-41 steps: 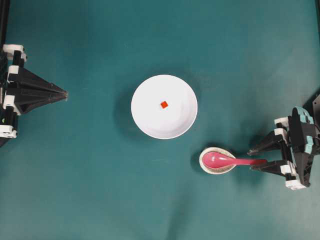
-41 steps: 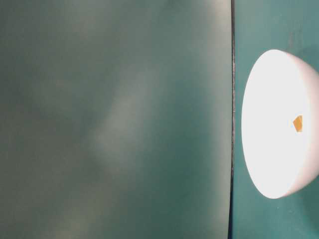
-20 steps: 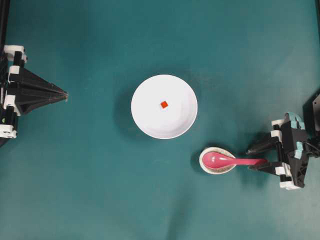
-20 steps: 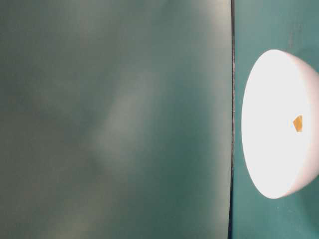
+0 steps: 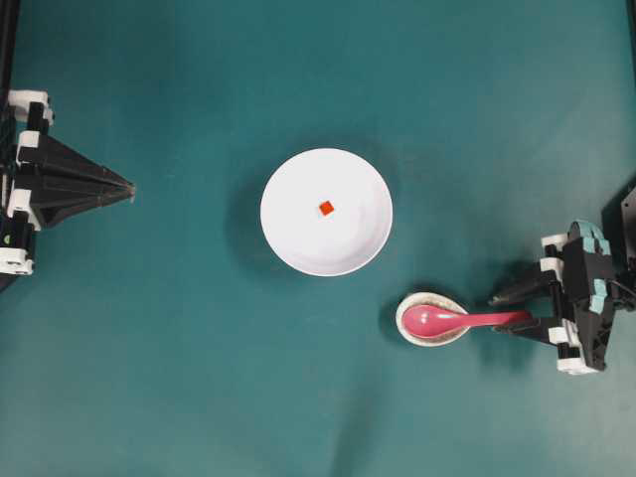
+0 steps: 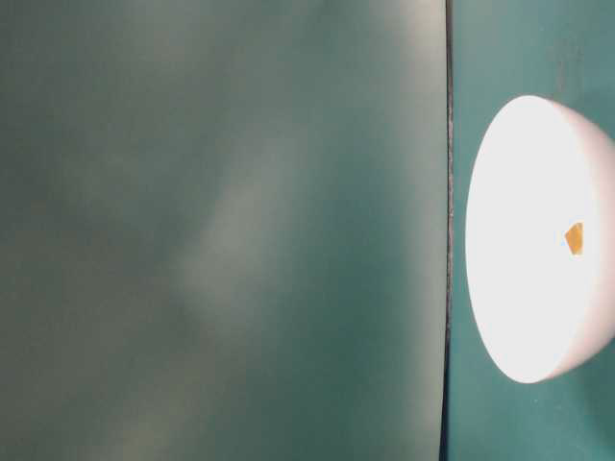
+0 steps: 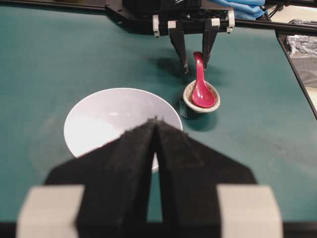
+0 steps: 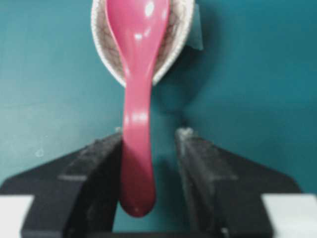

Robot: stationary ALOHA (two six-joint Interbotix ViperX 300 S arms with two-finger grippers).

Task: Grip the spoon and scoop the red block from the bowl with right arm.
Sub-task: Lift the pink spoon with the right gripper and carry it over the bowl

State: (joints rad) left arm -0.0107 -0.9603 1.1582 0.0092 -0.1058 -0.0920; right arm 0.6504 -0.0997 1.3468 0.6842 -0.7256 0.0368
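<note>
From overhead, your right tool [image 5: 509,314] straddles the spoon [image 5: 452,320] handle, jaws still apart; the red block [image 5: 326,208] sits unscooped in the bowl [image 5: 288,238]. Through the right wrist view, one finger [image 8: 101,163] touches the handle, nothing clamped yet. Your left tool [image 7: 155,148] looks closed, empty.

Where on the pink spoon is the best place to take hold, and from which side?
Grip the spoon by the free end of its straight handle, coming from the right in the overhead view. The scoop rests in the small speckled dish, while the flat handle juts out unsupported, already between the right end effector fingers.
</note>
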